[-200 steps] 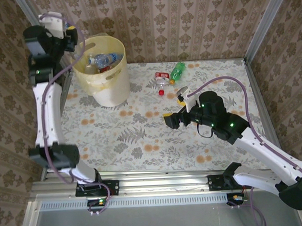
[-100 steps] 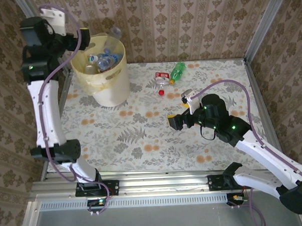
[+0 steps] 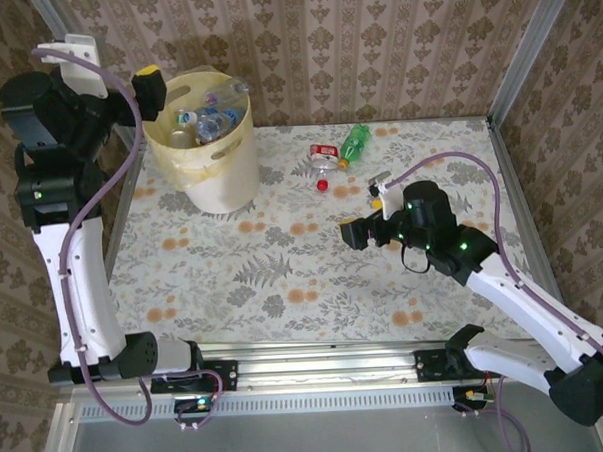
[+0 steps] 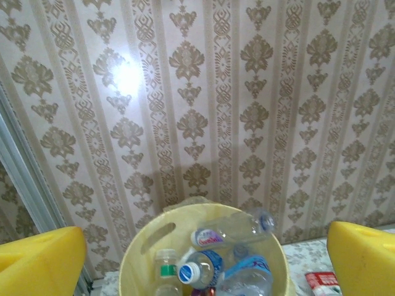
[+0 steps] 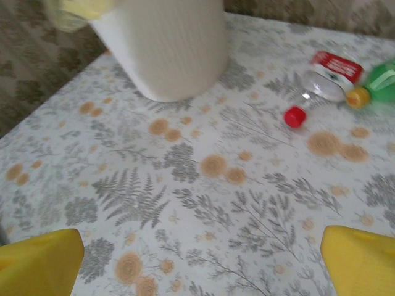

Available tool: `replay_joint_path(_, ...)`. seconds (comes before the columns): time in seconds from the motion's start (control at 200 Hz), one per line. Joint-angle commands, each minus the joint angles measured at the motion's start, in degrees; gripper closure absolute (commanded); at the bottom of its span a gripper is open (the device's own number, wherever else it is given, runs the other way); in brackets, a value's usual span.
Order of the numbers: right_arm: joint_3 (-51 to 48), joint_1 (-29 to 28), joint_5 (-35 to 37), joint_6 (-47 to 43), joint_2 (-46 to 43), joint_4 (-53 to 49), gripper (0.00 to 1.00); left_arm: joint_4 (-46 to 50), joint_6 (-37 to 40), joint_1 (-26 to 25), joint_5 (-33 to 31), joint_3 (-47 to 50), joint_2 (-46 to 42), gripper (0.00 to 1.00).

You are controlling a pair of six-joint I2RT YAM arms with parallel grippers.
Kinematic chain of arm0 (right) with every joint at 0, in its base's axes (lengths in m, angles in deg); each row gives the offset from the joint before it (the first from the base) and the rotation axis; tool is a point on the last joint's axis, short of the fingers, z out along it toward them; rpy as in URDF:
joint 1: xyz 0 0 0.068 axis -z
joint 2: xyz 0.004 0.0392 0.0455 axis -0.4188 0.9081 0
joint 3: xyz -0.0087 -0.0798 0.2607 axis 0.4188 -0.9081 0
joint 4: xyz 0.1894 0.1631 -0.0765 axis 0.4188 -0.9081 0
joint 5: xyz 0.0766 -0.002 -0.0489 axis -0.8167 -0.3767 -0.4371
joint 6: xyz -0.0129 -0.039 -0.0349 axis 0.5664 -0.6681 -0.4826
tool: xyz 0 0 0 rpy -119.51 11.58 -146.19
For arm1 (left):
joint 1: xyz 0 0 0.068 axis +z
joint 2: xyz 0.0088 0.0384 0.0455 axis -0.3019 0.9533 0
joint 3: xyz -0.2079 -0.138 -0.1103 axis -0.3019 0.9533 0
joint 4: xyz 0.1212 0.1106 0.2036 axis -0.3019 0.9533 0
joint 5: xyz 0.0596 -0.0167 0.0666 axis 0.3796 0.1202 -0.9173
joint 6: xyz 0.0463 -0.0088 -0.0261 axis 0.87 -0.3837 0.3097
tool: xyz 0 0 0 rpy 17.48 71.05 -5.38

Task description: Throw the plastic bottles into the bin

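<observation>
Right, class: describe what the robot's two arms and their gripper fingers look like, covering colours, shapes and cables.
The left arm and right arm have white tubular links and bulky black joints with small green lights. A purple cable loops alongside each arm. The fingers are blunt yellow wedges.

bin (image 4: 133,268) cropped by bottom edge, green bottle (image 5: 384,77) cut off at right, piled bottles (image 4: 210,237) partly hiding each other

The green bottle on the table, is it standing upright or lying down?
Lying down. The green bottle rests on its side on the table, its orange cap next to the red-labelled bottle.
</observation>
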Motion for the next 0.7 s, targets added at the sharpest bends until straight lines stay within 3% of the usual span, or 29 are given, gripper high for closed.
replay_joint_path(0.0,3.5,4.2,0.9,5.9,3.8,-3.6,0.0,-5.5,-3.0,0.4,4.4,2.9,-5.6,0.0)
replay_joint_path(0.13,6.6,8.3,-1.0,10.6,9.2,-4.4,0.0,-7.0,-4.0,0.2,6.2,6.7,-10.1,0.0)
replay_joint_path(0.695,24.9,15.0,1.9,21.1,34.2,-10.9,0.01,-6.2,-5.7,0.2,11.9,15.4,-21.4,0.0)
